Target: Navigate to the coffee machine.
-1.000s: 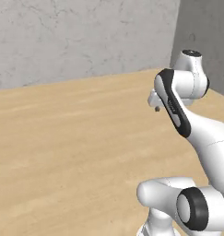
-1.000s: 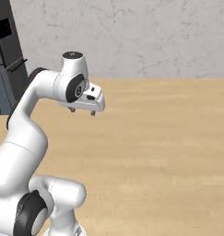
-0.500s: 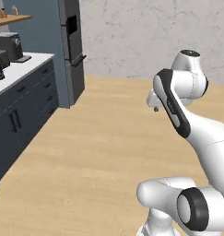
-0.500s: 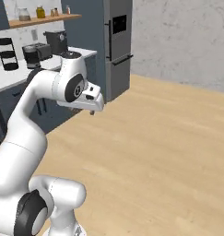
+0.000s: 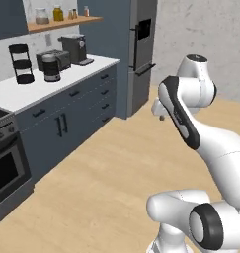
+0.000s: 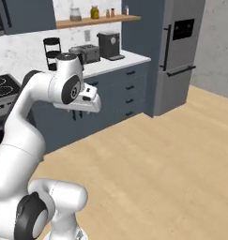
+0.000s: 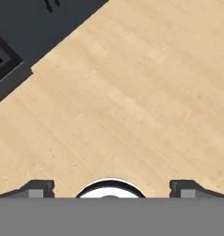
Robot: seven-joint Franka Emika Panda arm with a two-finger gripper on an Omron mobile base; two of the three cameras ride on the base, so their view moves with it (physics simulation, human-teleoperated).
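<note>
Coffee machine point(image 5: 75, 49) far along counter point(image 5: 22, 91), wood floor point(image 5: 111, 173) between.

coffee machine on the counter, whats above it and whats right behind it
Above the coffee machine hangs a wooden shelf carrying small jars and bottles. Behind it is pale marbled wall with an outlet; the machine covers the wall directly at its back.

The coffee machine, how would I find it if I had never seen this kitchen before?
Start at the tall grey fridge and look along the white counter beside it. The coffee machine is the dark, boxy appliance nearest the fridge, under the wooden shelf. It stands taller than the low grey toaster and the black kettle next to it.
</note>
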